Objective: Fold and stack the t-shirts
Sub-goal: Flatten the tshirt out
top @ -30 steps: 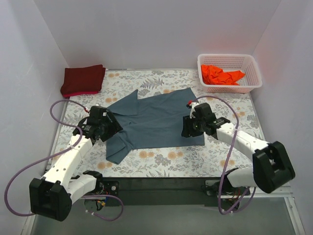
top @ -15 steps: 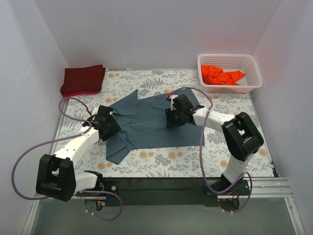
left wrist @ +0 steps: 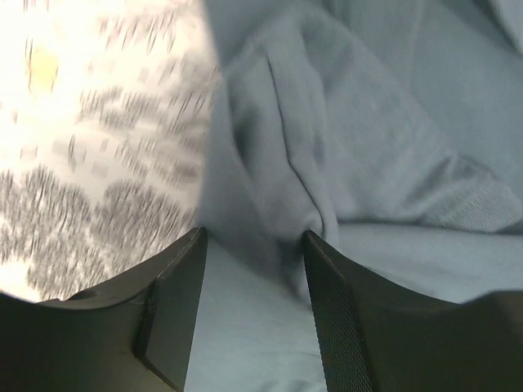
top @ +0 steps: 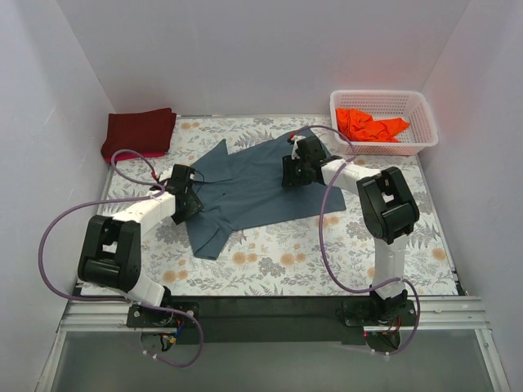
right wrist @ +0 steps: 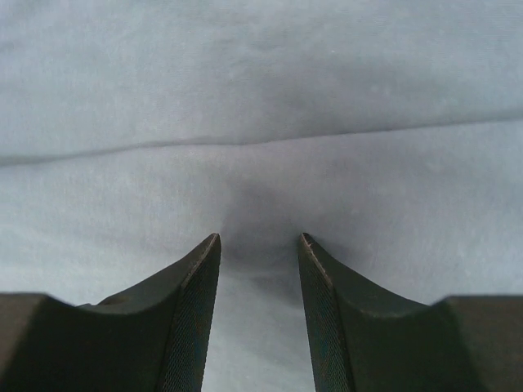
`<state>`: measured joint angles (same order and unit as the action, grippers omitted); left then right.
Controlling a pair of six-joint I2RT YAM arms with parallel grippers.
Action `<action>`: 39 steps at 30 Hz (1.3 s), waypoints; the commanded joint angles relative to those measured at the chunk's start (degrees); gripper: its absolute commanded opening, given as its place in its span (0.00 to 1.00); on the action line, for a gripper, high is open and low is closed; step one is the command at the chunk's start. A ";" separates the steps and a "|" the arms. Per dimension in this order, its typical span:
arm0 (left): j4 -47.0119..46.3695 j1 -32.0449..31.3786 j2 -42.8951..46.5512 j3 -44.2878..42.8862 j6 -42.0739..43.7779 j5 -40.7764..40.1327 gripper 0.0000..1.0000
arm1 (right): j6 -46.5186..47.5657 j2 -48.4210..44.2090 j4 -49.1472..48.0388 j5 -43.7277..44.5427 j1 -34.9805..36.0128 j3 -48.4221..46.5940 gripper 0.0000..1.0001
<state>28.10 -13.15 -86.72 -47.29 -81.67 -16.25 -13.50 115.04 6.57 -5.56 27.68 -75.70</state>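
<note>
Left tool (top: 186, 202) and right tool (top: 296, 170) both rest with fingers apart on the slate-blue t-shirt (top: 245, 184), and they've hauled it up the table (top: 327, 253) toward the far edge, near hem trailing: looks like a flattening drag before the first fold

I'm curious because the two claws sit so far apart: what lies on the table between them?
The slate blue-grey t-shirt spans the whole stretch from the left gripper to the right gripper, as the top view shows.
</note>
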 commanded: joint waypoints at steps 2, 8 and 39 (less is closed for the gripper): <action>-1.38 1.19 -0.12 -3.78 3.79 -1.68 0.49 | 1.28 1.94 2.13 2.31 -3.95 -1.73 0.51; 1.16 1.19 6.03 -0.44 4.68 -4.13 0.51 | 1.28 -3.76 2.48 0.99 -3.78 3.09 0.52; 12.07 -23.77 -0.03 -7.29 -5.78 -7.83 0.40 | 1.63 -15.46 0.64 2.14 -3.25 22.18 0.52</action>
<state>39.72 -36.27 -86.74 -53.41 -86.41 -21.39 -12.82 98.19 7.27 -4.40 24.40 -54.83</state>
